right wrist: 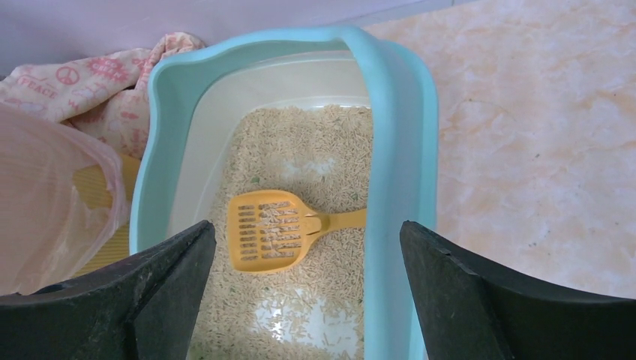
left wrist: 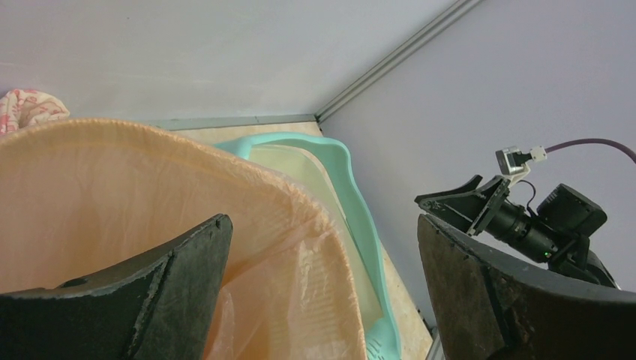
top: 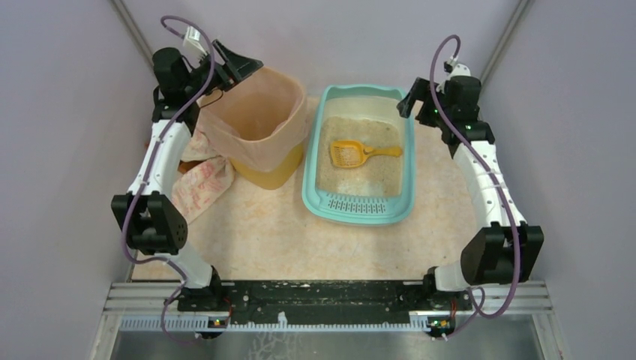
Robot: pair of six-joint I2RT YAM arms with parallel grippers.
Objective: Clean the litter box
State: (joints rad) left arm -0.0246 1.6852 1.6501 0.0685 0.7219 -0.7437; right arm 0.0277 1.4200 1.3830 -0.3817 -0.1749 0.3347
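Teal litter box (top: 358, 218) — rounded corners, slotted grille (top: 360, 203) near end, beige litter (top: 358, 176).

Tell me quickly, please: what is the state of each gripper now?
Left gripper: open, holding nothing.
Right gripper: open, holding nothing.

One litter box (top: 358, 216) sitting; one yellow scoop (top: 352, 153) lying in it; one lined bin (top: 274, 174) standing; one patterned cloth (top: 201, 184) lying; two grippers hanging: left gripper (top: 241, 69), right gripper (top: 409, 97).
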